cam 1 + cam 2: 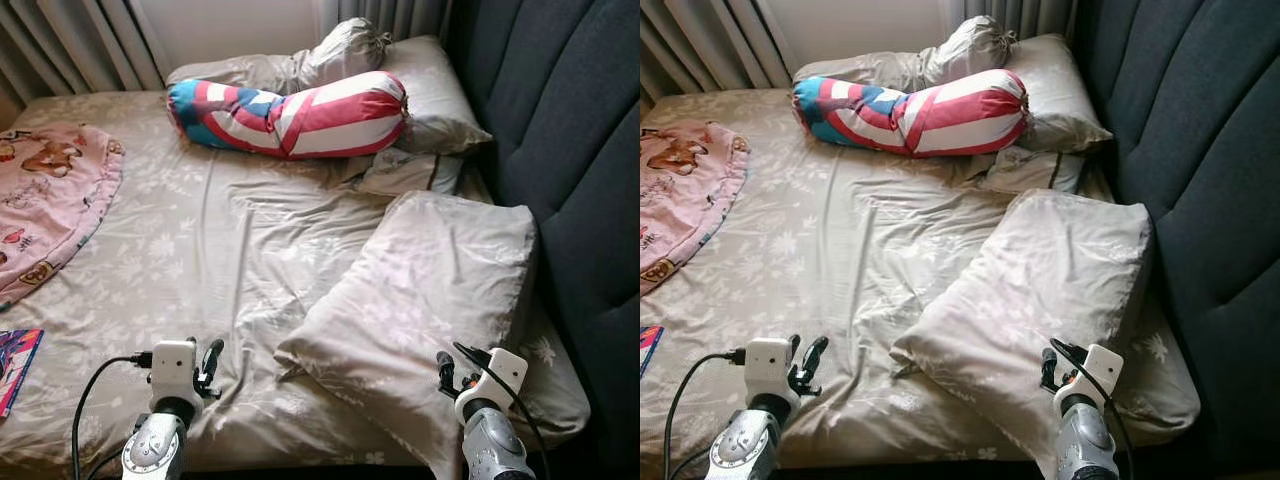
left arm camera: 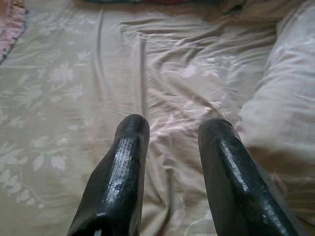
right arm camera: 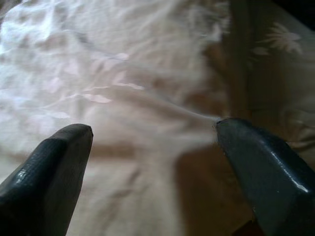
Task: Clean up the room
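At the far left, a pink blanket (image 1: 45, 205) with bear prints lay over the bed's edge, and nearer, a colourful book (image 1: 15, 362) poked in from the left side; the right eye caught only a sliver of that book. The bedsheet (image 1: 200, 260), beige with pale flowers, was rumpled across the middle. The left gripper (image 1: 208, 368) hovered well above the near edge of the sheet, its two black fingers parted with nothing between them. Its wrist camera showed those fingers (image 2: 125, 162) spread above creased fabric, the pillow's side bulging just beside them.

Farther back lay a red, white and blue striped bolster (image 1: 290, 115), resting against two pillows (image 1: 420, 95) at the far end by the curtains (image 1: 80, 45). A large pillow (image 1: 430, 290) lay tilted on the right, touching the dark padded headboard (image 1: 570, 150). The right gripper (image 1: 447, 375) sat over that pillow's near corner, fingers wide apart and empty; its wrist view showed pale pillow cloth between the tips.
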`<state>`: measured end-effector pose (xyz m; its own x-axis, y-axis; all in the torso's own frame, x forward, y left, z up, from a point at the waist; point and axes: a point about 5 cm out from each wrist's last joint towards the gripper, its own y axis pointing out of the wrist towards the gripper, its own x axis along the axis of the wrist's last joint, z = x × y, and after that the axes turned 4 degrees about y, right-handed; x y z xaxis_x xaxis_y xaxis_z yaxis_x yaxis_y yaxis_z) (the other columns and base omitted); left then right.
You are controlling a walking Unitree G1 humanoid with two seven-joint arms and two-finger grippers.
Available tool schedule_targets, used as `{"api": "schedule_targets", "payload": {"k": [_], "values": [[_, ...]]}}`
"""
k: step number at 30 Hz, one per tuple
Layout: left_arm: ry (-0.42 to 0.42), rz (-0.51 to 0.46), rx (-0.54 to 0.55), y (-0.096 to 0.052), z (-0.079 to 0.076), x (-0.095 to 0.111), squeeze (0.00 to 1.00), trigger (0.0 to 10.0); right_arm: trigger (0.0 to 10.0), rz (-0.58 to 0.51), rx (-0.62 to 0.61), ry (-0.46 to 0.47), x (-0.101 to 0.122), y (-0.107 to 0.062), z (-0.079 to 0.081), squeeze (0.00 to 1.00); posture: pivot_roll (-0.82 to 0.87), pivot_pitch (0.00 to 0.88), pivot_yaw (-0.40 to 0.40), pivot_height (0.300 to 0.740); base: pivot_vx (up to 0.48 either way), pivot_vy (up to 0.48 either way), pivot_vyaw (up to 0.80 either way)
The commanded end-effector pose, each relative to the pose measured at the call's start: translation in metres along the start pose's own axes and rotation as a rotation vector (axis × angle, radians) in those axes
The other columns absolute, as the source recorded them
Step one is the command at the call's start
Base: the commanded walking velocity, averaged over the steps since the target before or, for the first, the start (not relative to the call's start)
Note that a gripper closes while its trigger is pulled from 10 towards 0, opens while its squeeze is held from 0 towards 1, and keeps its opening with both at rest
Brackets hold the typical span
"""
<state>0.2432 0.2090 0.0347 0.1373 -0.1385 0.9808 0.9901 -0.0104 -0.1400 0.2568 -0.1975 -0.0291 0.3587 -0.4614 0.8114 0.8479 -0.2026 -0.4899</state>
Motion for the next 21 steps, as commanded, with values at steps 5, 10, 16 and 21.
{"api": "schedule_targets", "payload": {"k": [5,10,16,21], "values": [[0.017,0.042,-0.003,-0.008,0.003,-0.007,0.0,10.0,10.0,0.027,-0.009,0.012,-0.01,-0.004,-0.002,0.0,-0.07,0.178,0.04,0.691,0.0,0.0,0.0],[0.02,0.046,-0.003,-0.011,0.004,-0.007,0.0,10.0,10.0,0.063,0.008,0.004,-0.015,-0.004,0.004,0.0,-0.06,0.184,0.042,0.691,0.0,0.0,0.0],[0.026,0.054,-0.005,-0.012,0.006,-0.007,0.0,10.0,10.0,0.109,0.007,-0.018,-0.015,-0.002,0.007,0.0,-0.05,0.185,0.048,0.691,0.0,0.0,0.0],[0.03,0.055,-0.007,-0.013,0.006,-0.005,0.0,10.0,10.0,0.099,0.013,-0.022,-0.009,0.002,0.011,0.0,-0.04,0.186,0.052,0.663,0.0,0.0,0.0]]}}
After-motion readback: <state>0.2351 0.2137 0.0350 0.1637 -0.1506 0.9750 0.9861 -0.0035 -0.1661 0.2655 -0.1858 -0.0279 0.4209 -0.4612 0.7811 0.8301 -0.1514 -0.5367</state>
